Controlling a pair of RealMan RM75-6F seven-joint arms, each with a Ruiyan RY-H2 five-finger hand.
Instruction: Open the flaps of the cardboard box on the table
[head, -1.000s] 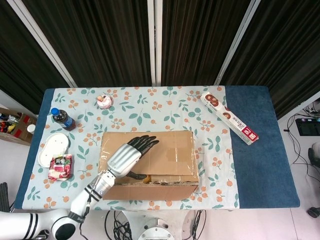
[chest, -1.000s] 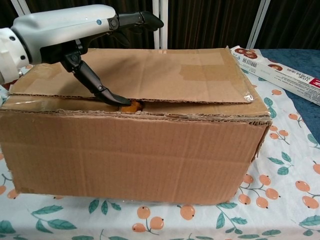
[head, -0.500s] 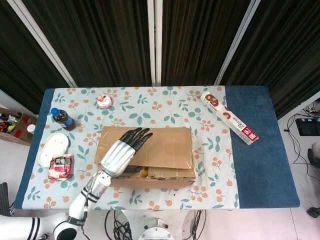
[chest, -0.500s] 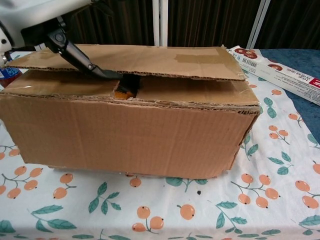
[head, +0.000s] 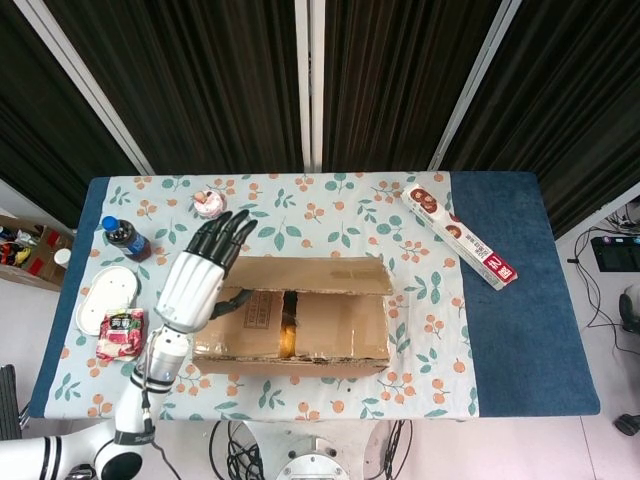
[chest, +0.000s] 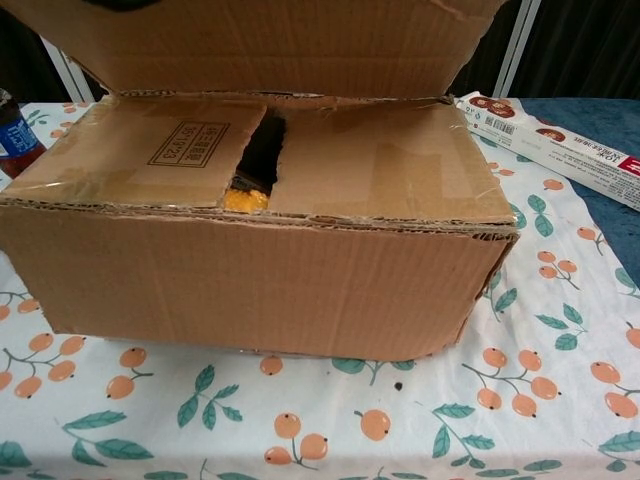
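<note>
At the far left of the worktop (head: 500, 330), beyond the left hand's (head: 195, 283) outer side, lie a white dish (head: 104, 297) and a red snack packet (head: 121, 333), with a dark bottle (head: 124, 237) further back. The left hand hangs over the left end of the cardboard box (head: 292, 320), palm side turned toward the box, its dark fingers (head: 222, 238) spread and stretched toward the back of the worktop. Whether it touches the cardboard cannot be told; it holds nothing plainly seen.

The box sits just to the hand's right, near the front middle of the worktop, its long axis running left to right. Its rear flap (chest: 270, 45) stands raised, hinged along the back edge and leaning up over the opening. Two inner flaps (chest: 380, 160) lie flat, a dark gap between them showing something orange (chest: 243, 199).

Behind the hand stands a small pink cup (head: 209, 203). Well to the right of the box lies a long white carton (head: 459, 236), angled across the cloth. The right hand appears in neither view.
</note>
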